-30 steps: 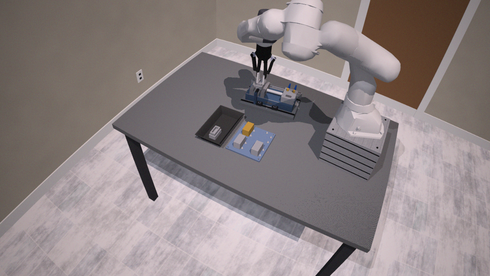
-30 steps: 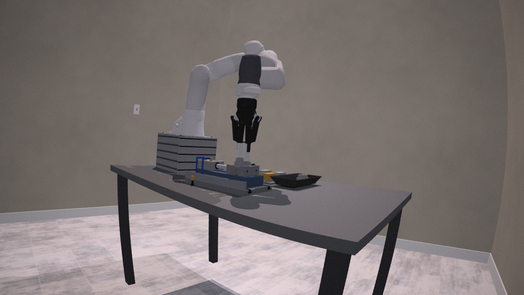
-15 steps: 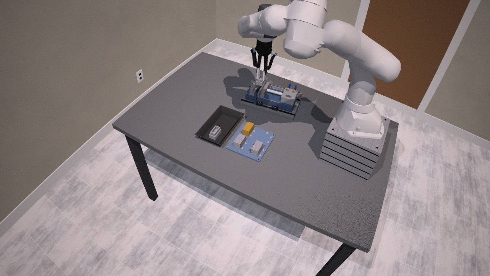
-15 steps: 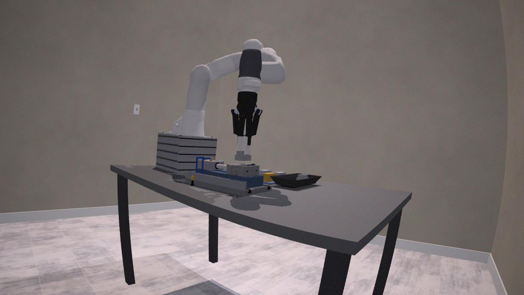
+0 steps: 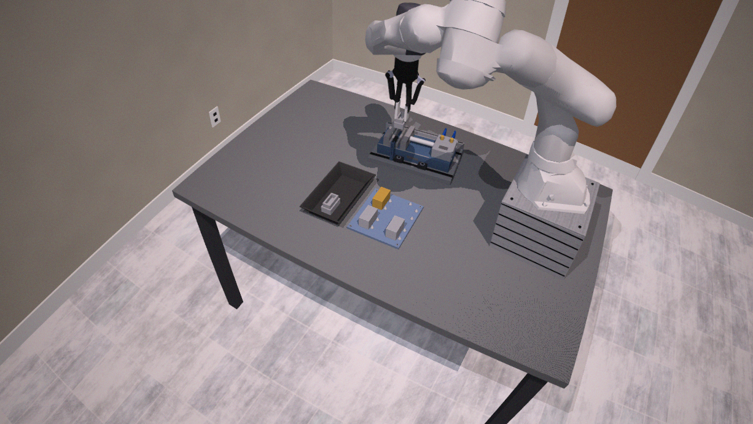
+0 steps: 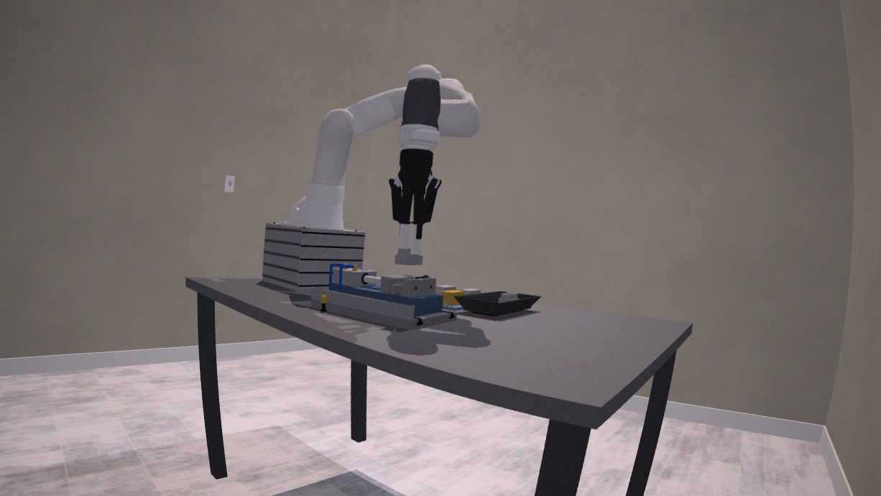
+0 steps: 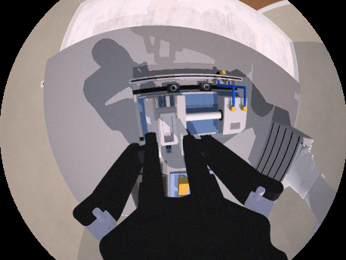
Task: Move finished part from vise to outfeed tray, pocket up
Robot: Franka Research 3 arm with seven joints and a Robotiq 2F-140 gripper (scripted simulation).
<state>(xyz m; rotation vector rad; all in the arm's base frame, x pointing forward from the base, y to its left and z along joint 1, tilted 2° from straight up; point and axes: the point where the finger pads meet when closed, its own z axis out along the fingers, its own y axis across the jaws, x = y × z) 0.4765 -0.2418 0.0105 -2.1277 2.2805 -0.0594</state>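
My gripper (image 6: 409,249) is shut on the finished part (image 6: 408,257), a small grey block, and holds it clear above the blue and grey vise (image 6: 394,295). In the top view the gripper (image 5: 400,120) hangs over the vise's (image 5: 419,147) left end, with the part (image 5: 398,124) at its fingertips. In the wrist view the part (image 7: 167,130) sits between the black fingers, over the vise (image 7: 188,110). The black outfeed tray (image 5: 338,192) lies on the table in front of the vise; it also shows in the exterior view (image 6: 498,301).
A grey part (image 5: 330,203) lies in the tray's near end. A blue fixture plate (image 5: 386,217) beside the tray holds an orange block (image 5: 381,196) and two grey blocks (image 5: 368,215). The robot's base stands on a ribbed pedestal (image 5: 542,231) at the right.
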